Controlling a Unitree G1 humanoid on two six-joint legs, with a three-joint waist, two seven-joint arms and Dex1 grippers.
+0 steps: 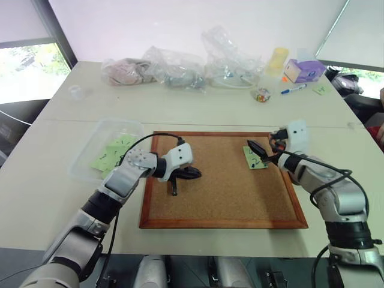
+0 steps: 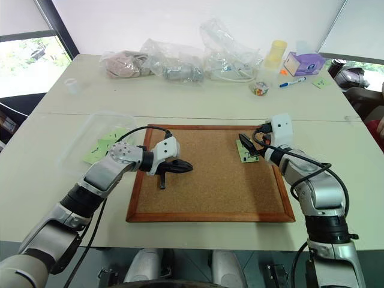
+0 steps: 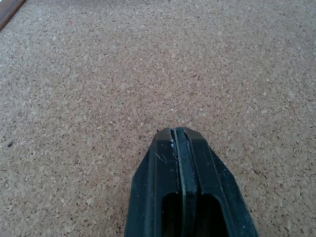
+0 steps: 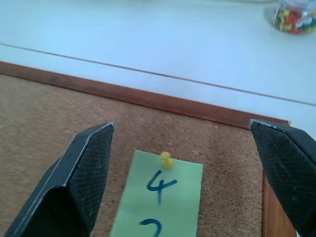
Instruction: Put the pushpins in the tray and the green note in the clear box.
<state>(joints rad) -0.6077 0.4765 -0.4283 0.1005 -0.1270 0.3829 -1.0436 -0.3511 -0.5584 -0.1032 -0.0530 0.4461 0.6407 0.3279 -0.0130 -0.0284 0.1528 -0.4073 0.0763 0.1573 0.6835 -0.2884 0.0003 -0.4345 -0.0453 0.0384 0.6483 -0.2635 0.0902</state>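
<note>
Head view: light green rectangular "4 2" note (image 1: 254, 157) lies on the wood-framed cork board (image 1: 222, 180), near its right edge; clear plastic box (image 1: 107, 147) left of board on the table.
Left wrist view: left pincer (image 3: 178, 143) pressed shut, empty, over cork.
Right wrist view: right pincer (image 4: 185, 148) spread wide, empty, astride the small yellow pushpin (image 4: 166, 159) pinning the note's top edge.

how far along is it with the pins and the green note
Early stage. Done: nothing visible; the green note is pinned to the cork board by a yellow pushpin. In hand: the open right gripper flanks that pin; the left gripper is shut over bare cork. Left: pins to tray, note to the clear box.
</note>
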